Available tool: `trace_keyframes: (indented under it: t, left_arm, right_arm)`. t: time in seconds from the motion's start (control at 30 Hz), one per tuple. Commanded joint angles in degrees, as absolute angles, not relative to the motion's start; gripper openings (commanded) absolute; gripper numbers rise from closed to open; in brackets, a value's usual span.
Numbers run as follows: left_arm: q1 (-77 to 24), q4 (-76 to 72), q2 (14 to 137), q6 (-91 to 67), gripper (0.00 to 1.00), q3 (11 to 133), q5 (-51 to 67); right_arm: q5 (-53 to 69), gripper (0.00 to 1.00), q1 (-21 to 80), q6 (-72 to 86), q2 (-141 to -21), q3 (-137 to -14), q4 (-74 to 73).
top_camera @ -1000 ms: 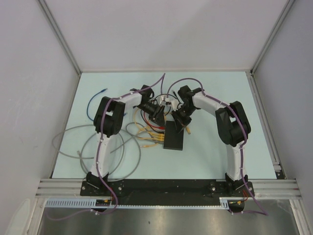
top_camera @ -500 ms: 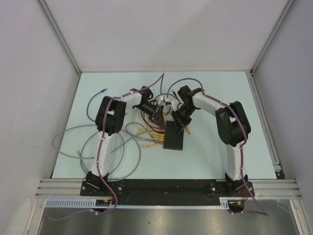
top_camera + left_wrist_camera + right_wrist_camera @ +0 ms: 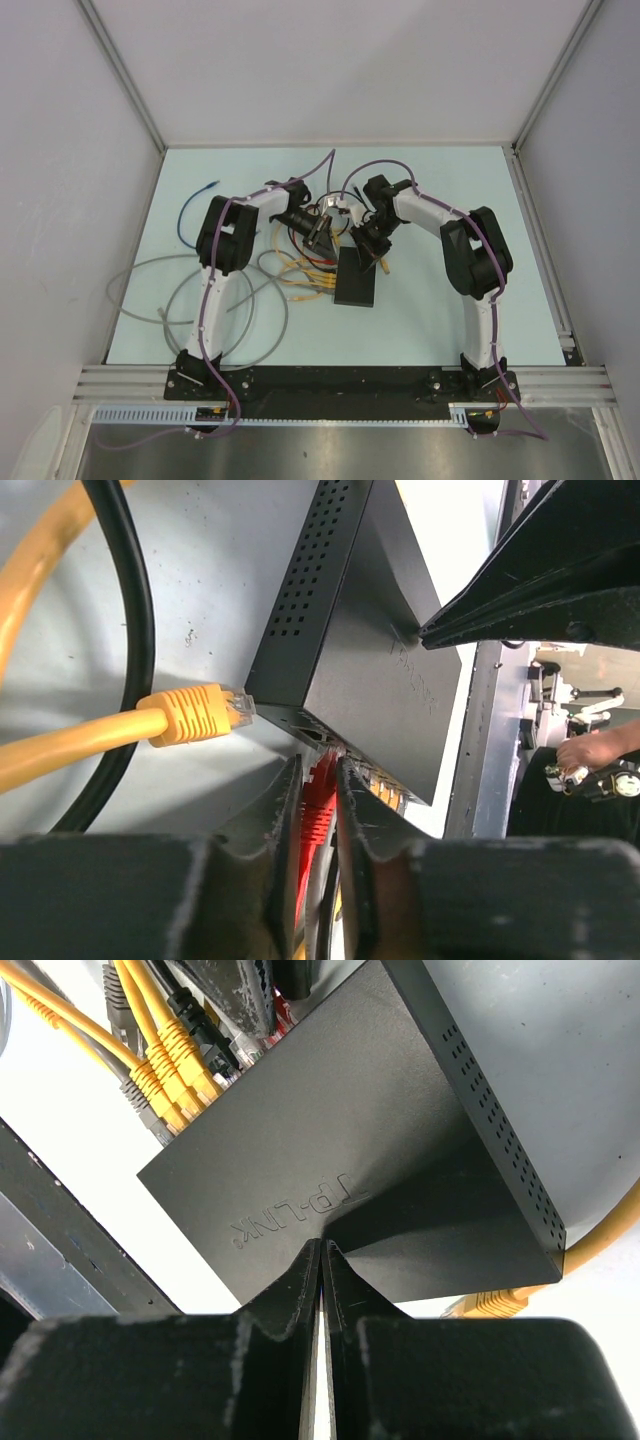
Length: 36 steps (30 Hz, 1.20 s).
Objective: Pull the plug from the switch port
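The left claw [image 3: 318, 780] is narrowing onto the red plug [image 3: 320, 798], its 2 fingers [image 3: 268, 825] sitting at either side of the boot and, as far as the left wrist view shows, touching it. The plug is lying straight ahead of this claw, its long axis running in line with the fingers and into the socket row on the near edge of the switch [image 3: 370, 650], so I judge the pull is going to be straight back along that line. A loose yellow plug [image 3: 195, 715] is lying just beside the switch's corner, out of any port, with a black cable [image 3: 128, 630] curving past it. The right claw [image 3: 318, 1248] is closed tight, its tips pressing down on the switch's top, seemingly bracing it; the other yellow plugs [image 3: 170, 1085] are sitting in the same socket row as the red one. The switch is lying on the table [image 3: 440, 310] between the 2 arms. Against 1 second ago, the left claw is narrower; arms and switch are otherwise lying as before.
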<state>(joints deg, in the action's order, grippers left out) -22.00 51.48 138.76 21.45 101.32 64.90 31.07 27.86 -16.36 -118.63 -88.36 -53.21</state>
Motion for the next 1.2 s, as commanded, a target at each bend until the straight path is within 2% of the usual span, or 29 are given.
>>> trace_keyframes:
  t: [0.0,0.13,0.23,0.33,0.63,0.73,0.9,1.17]
  left_arm:
    - [-22.1,52.6,140.4,23.3,0.11,102.4,61.0]
    - [-22.1,57.4,141.4,24.1,0.0,106.4,56.3]
    - [-22.0,66.1,146.4,26.9,0.0,118.8,54.7]
    - [-21.9,68.9,149.5,28.4,0.0,122.9,53.7]
    - [-22.0,64.0,144.7,28.7,0.0,111.1,57.3]
    - [-21.8,65.9,146.4,29.8,0.0,114.0,55.7]
    - [-20.2,69.8,150.6,29.8,0.0,125.9,54.6]
    - [-20.3,71.2,145.8,35.7,0.0,112.9,59.7]
  right_arm:
    - [26.4,0.07,28.7,-17.3,-120.1,-86.7,-51.8]
    - [25.8,0.07,29.0,-17.5,-120.4,-86.7,-51.6]
    - [25.5,0.07,29.2,-17.5,-120.5,-86.8,-51.5]
    - [25.5,0.07,29.3,-17.6,-120.7,-86.9,-51.6]
    - [25.0,0.07,29.4,-17.7,-120.4,-86.7,-51.4]
    - [25.0,0.07,29.3,-17.6,-120.6,-86.8,-51.2]
    - [24.9,0.07,29.4,-17.5,-121.1,-87.2,-51.5]
    - [24.6,0.08,29.4,-17.6,-120.9,-87.0,-51.5]
